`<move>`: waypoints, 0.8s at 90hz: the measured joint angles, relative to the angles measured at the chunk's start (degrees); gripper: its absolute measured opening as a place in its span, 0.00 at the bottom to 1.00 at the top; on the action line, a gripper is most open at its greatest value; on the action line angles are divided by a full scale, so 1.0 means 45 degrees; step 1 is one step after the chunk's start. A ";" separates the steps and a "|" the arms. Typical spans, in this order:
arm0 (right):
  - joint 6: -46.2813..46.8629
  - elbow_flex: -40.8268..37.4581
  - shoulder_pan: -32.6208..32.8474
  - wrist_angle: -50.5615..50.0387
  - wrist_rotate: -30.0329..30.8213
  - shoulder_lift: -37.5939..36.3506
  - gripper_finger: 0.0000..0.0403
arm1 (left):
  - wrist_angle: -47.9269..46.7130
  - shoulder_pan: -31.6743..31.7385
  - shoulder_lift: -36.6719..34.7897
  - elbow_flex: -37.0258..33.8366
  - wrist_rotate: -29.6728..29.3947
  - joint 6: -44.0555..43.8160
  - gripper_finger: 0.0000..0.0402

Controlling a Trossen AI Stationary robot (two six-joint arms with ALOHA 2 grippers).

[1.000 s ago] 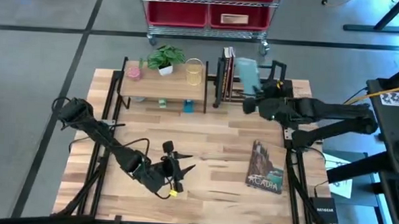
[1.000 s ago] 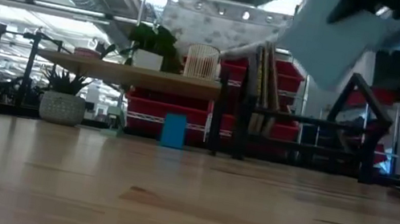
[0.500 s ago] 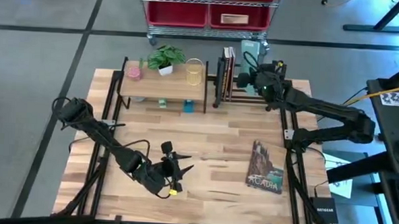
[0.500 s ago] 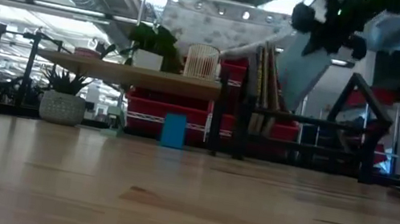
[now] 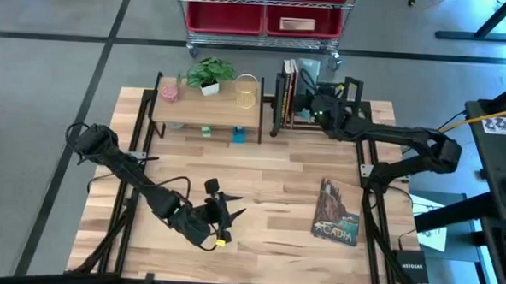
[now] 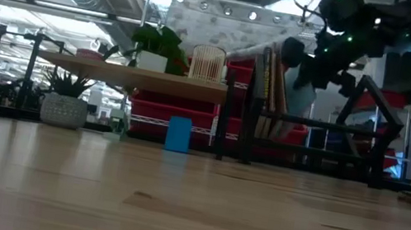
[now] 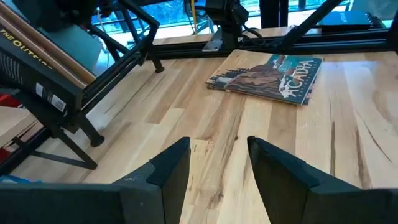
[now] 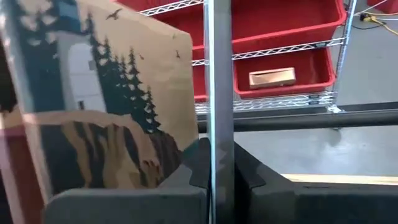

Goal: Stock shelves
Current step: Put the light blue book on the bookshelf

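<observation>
The right gripper (image 5: 310, 100) is up at the black book rack (image 5: 345, 99), at the far edge of the table (image 5: 268, 194), and its jaws are clenched on a thin pale-covered book (image 8: 211, 81) seen edge-on in the right wrist view. That book stands upright, its long axis running straight out from the jaws and its cover parallel to the books already shelved (image 5: 288, 94). Right beside the jaws one of those books shows a cover picture of a lighthouse and pine trees (image 8: 99, 106).

The relation that matters is sideways: the shelved row lies just to one side of the held book, the open part of the rack to the other. From these views I judge the book to be in or just above its slot, but whether its bottom edge rests on the rack rails cannot be told.

The left gripper (image 7: 217, 162) waits low over the near part of the table, jaws released and holding nothing. Ahead of it a book with a landscape cover (image 5: 339, 212) lies flat, its long axis running roughly from the near edge toward the rack. The wood-topped shelf (image 5: 207, 106) stands beside the rack, carrying a small plant (image 5: 210, 73).
</observation>
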 joint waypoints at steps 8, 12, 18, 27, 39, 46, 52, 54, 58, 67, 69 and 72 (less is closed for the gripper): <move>-0.0018 0.0015 0.0007 0.0127 -0.0036 0.0173 0.02 | 0.0008 0.0005 -0.0001 0.0000 -0.0005 -0.0024 0.38; -0.0018 0.0018 0.0002 0.0125 -0.0083 0.0206 0.03 | 0.0006 0.0005 -0.0001 0.0000 -0.0005 -0.0024 0.38; -0.0028 0.0019 0.0002 0.0054 -0.0195 0.0222 0.05 | 0.0003 0.0009 0.0000 0.0000 -0.0005 -0.0024 0.38; -0.0304 0.0015 -0.0009 -0.0027 -0.0684 0.0256 0.08 | 0.0008 0.0009 0.0000 0.0000 -0.0005 -0.0024 0.38; -0.0357 0.0015 -0.0007 -0.0023 -0.0921 0.0256 0.09 | 0.0008 0.0005 -0.0001 0.0000 -0.0005 -0.0029 0.38; -0.0358 0.0015 -0.0007 -0.0015 -0.1129 0.0251 0.09 | 0.0003 0.0005 -0.0001 0.0000 -0.0005 -0.0024 0.38; -0.0358 0.0015 -0.0007 -0.0013 -0.1292 0.0244 0.09 | 0.0008 0.0005 -0.0001 0.0000 -0.0005 -0.0029 0.38; -0.0358 0.0015 -0.0007 -0.0017 -0.1325 0.0234 0.09 | 0.0008 0.0005 -0.0001 0.0000 -0.0005 -0.0025 0.38; -0.0358 0.0015 -0.0002 -0.0038 -0.1380 0.0181 0.09 | 0.0005 0.0005 -0.0001 0.0000 -0.0005 -0.0026 0.38; -0.0358 0.0015 -0.0007 -0.0043 -0.1776 0.0003 0.09 | 0.0008 0.0005 0.0000 0.0000 -0.0005 -0.0024 0.38; -0.0363 0.0015 -0.0007 -0.0043 -0.1915 -0.0049 0.09 | 0.0008 0.0005 0.0002 0.0000 -0.0005 -0.0024 0.38; -0.0363 0.0015 -0.0007 -0.0028 -0.2138 -0.0123 0.09 | 0.0003 0.0005 -0.0001 0.0000 -0.0005 -0.0028 0.38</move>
